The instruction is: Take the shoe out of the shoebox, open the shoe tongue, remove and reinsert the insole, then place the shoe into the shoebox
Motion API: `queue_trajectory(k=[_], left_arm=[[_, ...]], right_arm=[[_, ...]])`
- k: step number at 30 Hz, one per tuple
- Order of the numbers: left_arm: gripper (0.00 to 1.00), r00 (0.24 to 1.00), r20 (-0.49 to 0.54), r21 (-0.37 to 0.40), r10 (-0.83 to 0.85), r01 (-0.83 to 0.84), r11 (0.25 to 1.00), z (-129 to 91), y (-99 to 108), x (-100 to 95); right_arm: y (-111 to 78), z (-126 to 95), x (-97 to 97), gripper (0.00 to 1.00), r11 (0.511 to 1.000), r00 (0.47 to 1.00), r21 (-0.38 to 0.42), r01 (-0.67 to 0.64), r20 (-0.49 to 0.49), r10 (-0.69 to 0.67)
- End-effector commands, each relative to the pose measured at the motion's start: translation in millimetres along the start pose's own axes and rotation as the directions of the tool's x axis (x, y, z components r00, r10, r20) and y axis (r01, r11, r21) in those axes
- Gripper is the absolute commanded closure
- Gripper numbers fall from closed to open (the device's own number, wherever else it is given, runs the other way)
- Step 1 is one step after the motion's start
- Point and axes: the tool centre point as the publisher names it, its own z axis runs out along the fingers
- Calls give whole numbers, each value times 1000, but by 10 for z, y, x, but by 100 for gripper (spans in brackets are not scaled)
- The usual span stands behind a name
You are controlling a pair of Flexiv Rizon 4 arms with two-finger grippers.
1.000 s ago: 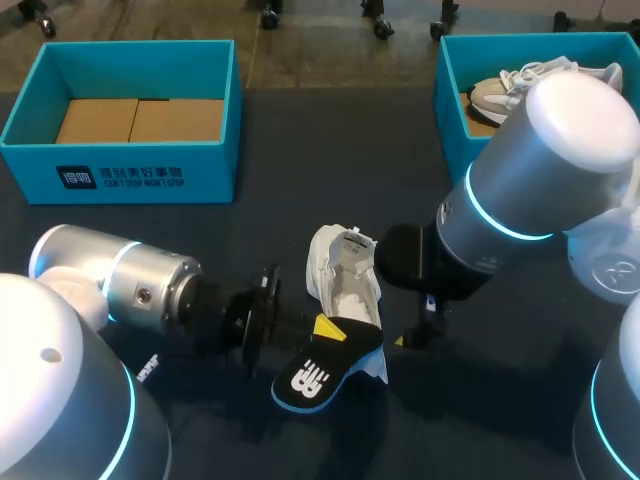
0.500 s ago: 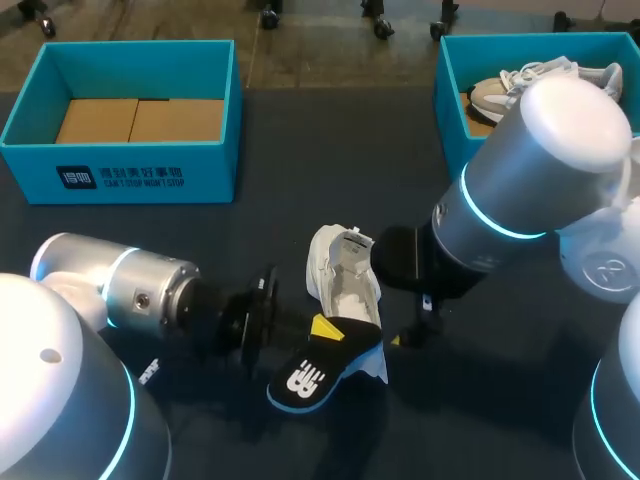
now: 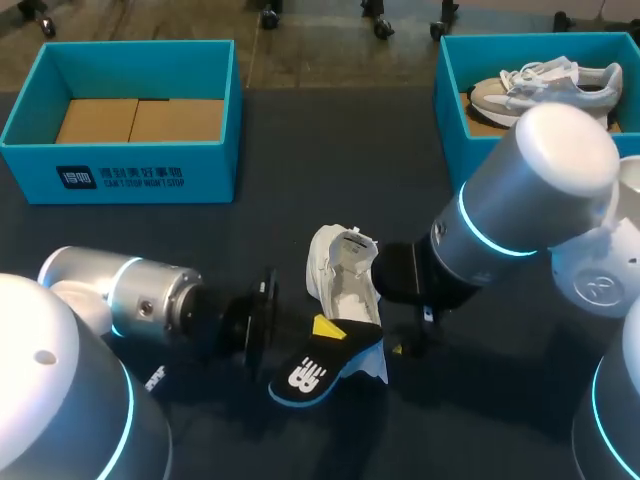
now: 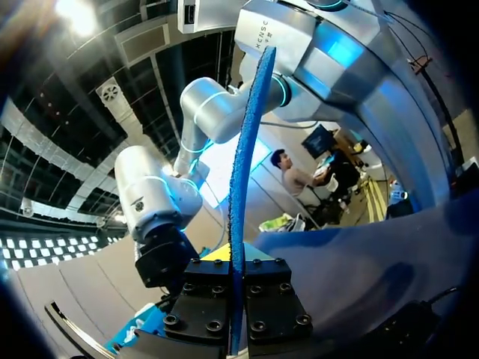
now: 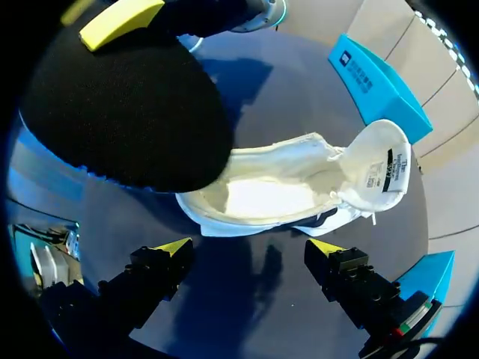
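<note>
Left gripper (image 4: 236, 273) pinches the insole (image 4: 247, 149); right gripper (image 5: 251, 250) hangs low, fingers spread wide.

Shoe (image 3: 345, 275): white cloth, matt, soft-looking lining; smooth printed label (image 5: 387, 170) on its tongue.
Insole (image 3: 318, 372), held above the shoe: black foam face, matt, finely grainy; blue edge, rough.
Table (image 3: 300, 160) under the shoe: dark, smooth, faint sheen.
Shoebox (image 3: 130, 175) beyond the shoe: teal card, matt; brown cardboard (image 3: 140, 120) inside.
Right arm (image 3: 510, 215) beside the shoe: satin grey metal, glossy white cap.

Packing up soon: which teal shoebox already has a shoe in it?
The right shoebox, holding a grey-and-white sneaker; the left shoebox holds only cardboard.
</note>
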Motion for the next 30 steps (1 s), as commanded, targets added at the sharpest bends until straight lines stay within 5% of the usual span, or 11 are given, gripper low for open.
queue_trajectory(k=[1,30], left_arm=[[100,999,31,-11,10,-10,1000,54,25,-16],[100,998,53,-14,-25,26,1000,98,298,46]], right_arm=[[1,25,15,0,1000,1000,0,-11,13,11],[-9,41,6,0,1000,1000,9,-26,7,26]])
